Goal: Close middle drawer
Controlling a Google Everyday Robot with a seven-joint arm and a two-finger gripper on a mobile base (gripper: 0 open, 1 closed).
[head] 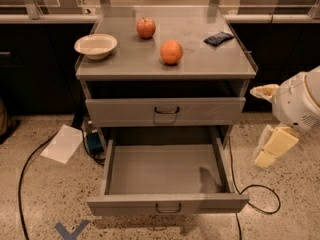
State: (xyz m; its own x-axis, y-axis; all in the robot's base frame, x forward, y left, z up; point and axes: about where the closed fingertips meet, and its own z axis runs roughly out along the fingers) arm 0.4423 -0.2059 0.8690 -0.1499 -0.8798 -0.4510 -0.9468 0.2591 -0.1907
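The middle drawer (167,204) of the grey metal cabinet (165,69) is pulled far out towards me. It is a wide shallow tray, empty inside, with a small dark U-shaped handle (168,208) at the centre of its flat front. The top drawer (165,111) above it looks shut or nearly shut. The lowest drawer is hidden under the open tray. My gripper (272,146), cream-coloured on a white arm (300,101), hangs to the right of the cabinet, level with the open drawer's right side and apart from it.
On the cabinet top stand a white bowl (96,45), a red apple (146,27), an orange (171,52) and a dark packet (218,38). A sheet of paper (62,144), a small blue box (93,143) and black cables (257,194) lie on the speckled floor. Dark counters stand behind.
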